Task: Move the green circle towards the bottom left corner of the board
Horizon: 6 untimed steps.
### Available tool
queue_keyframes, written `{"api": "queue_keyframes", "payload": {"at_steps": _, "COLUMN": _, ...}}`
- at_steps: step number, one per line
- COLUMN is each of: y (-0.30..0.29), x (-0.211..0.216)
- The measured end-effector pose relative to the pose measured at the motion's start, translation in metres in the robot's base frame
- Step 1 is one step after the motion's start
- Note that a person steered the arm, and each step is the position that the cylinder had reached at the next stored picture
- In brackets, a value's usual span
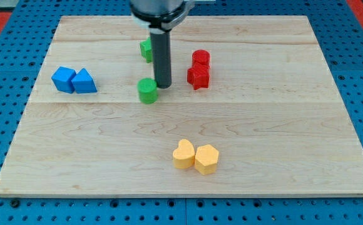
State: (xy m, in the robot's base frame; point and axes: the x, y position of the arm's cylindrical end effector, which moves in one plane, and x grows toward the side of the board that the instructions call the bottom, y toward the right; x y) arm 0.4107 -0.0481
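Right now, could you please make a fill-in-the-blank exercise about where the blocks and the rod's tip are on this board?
1. My tip stands just to the view's ____ of the green circle.
2. The two yellow blocks lie nearest the view's ____ edge of the board.
3. The two ____ blocks lie at the view's left.
4. The two red blocks lie to the view's ____ of the rod.

Missing words: right; bottom; blue; right
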Motion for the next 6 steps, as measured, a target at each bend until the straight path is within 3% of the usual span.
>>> {"api": "queue_keyframes", "payload": {"at_steps": 1, "y": -0.022, "x": 0.049}}
{"api": "queue_keyframes", "payload": {"at_steps": 2, "y": -0.011, "x": 0.037}}
{"api": "queue_keyframes", "payload": {"at_steps": 3, "y": -0.053, "x": 0.02}}
{"api": "queue_keyframes", "payload": {"at_steps": 5, "y": -0.094, "x": 0.106}}
{"api": "queue_keyframes", "payload": {"at_steps": 6, "y": -0.103, "x": 0.129}}
